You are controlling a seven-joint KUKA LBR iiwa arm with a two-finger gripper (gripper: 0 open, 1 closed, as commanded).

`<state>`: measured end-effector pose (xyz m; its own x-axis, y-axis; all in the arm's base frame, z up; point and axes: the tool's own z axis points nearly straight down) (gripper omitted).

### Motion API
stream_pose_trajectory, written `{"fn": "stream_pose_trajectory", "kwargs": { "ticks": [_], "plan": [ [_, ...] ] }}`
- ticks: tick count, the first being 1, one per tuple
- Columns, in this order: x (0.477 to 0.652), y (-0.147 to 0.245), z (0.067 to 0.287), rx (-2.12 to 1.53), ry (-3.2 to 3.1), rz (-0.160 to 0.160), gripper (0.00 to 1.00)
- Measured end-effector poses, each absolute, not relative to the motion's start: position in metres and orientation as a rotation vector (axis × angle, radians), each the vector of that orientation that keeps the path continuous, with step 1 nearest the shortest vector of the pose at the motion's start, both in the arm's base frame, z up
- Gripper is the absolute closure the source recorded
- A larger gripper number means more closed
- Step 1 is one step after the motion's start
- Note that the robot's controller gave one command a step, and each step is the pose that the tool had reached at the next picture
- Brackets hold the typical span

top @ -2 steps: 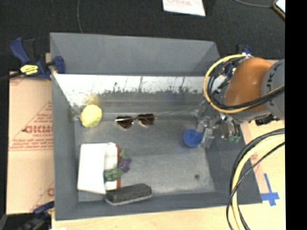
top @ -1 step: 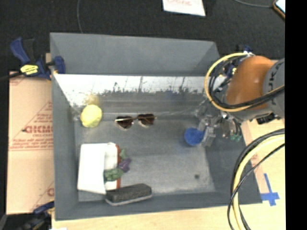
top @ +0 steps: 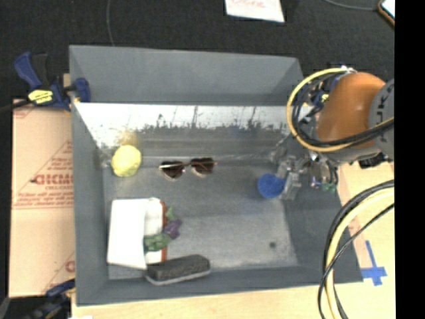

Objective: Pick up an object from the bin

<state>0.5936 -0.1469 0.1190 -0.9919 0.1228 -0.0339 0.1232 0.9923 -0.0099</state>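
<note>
Though jaws' gap unclear, blue ball (top: 268, 187) just beside; sunglasses (top: 188, 169), yellow ball (top: 126, 160) leftward.

The bin (top: 199, 78) is plain grey, with dark scuffs streaking its pale far wall. In it lie a pale yellow ball (top: 126, 160), sunglasses (top: 188, 169) with brown-tinted lenses, a bright blue lump (top: 268, 188), a white flat pack (top: 127, 234) with green and purple bits (top: 163, 234) at its edge, and a black, grey-speckled oblong (top: 178, 269). The arm's cover (top: 348, 105) is orange, ringed by yellow and black cables (top: 290, 108).
</note>
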Motion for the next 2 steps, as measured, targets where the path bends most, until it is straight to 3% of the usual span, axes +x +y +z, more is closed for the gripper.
{"fn": "stream_pose_trajectory", "kwargs": {
  "ticks": [2],
  "plan": [
    [0.593, -0.147, 0.148, 0.190, 3.103, -0.019, 1.00]
  ]
}}
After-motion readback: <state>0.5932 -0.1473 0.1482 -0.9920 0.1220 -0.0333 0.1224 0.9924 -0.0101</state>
